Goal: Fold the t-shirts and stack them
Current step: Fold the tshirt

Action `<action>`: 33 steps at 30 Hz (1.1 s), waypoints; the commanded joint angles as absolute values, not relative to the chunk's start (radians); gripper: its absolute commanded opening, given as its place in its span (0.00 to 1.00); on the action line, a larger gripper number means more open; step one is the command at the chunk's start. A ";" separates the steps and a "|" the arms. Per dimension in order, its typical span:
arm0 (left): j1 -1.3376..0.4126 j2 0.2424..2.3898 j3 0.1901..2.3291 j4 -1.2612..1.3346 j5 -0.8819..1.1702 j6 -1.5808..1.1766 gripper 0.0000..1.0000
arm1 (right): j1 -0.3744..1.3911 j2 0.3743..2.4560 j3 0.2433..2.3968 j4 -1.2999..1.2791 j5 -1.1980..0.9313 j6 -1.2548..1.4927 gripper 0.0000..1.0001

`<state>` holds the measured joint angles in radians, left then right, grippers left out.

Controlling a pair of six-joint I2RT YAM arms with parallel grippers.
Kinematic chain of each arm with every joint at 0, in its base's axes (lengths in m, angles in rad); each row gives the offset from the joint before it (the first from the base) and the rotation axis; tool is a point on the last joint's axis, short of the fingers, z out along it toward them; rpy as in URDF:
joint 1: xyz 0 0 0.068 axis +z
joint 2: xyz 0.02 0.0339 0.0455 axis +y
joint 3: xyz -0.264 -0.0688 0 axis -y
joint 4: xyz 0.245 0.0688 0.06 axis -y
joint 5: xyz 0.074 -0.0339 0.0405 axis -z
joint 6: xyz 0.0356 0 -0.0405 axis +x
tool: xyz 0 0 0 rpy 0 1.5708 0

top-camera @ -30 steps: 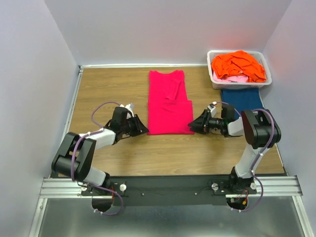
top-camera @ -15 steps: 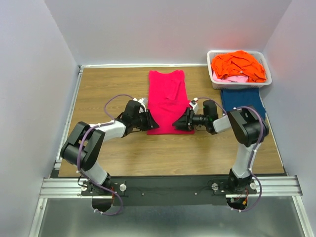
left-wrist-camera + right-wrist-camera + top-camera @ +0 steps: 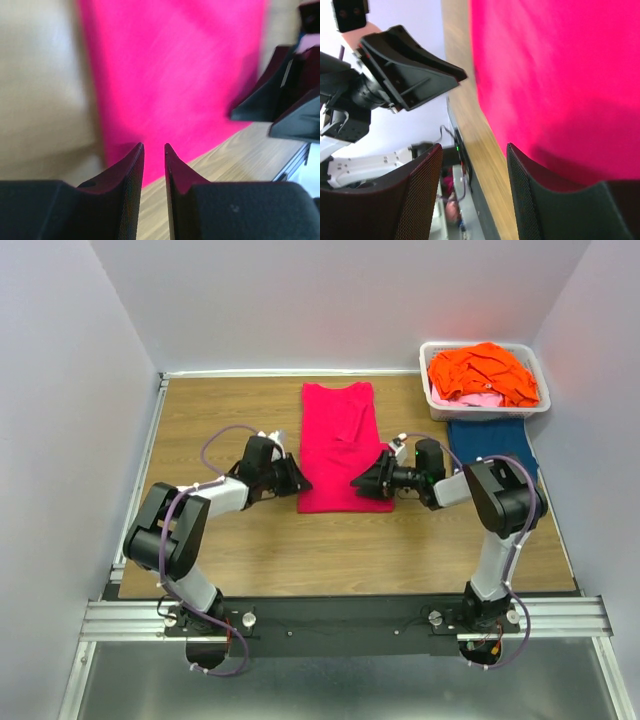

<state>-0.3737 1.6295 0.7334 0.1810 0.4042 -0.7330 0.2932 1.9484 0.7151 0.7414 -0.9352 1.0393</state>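
Standing over the wooden counter, I see the bright pink shirt lying flat in the middle as a long narrow strip, sleeves already turned in, running away from the arms. Both arms reach inward to its near end, the left gripper at the left edge and the right gripper at the right edge, facing each other across the cloth.

Through the left wrist camera, that gripper's fingers are nearly together, with only a thin slit between them. They sit over the near corner of the shirt, but I can't make out any cloth caught in the slit. The right gripper's fingers are spread wide and hold nothing, with pink fabric lying just beyond one of them.

To my eye the near part is already folded up over the shirt, its hem lying across the middle. Each gripper needs to move up to its end of the folded-over hem, at the middle of the strip, to straighten it.

A dark blue shirt lies folded on the right, in front of the white basket that holds the orange shirt and the pale pink one.
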 commanded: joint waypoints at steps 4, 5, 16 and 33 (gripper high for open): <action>-0.318 1.770 0.991 0.207 0.402 -0.687 0.31 | 0.204 1.934 0.869 0.721 -0.809 1.051 0.61; -0.311 1.798 1.017 0.209 0.408 -0.689 0.31 | 0.195 1.950 0.883 0.721 -0.798 1.055 0.61; -0.266 2.046 1.135 0.181 0.371 -0.718 0.30 | 0.130 2.146 0.885 0.730 -0.612 1.074 0.61; -0.510 1.583 0.992 -0.179 0.008 -0.509 0.38 | 0.320 1.704 0.954 -0.116 -0.370 0.499 0.45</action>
<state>-0.3954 1.5940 1.0016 -0.0032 0.1631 -0.6018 0.2420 1.7561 0.9241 0.1909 -0.5358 0.6792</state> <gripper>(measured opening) 0.408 0.500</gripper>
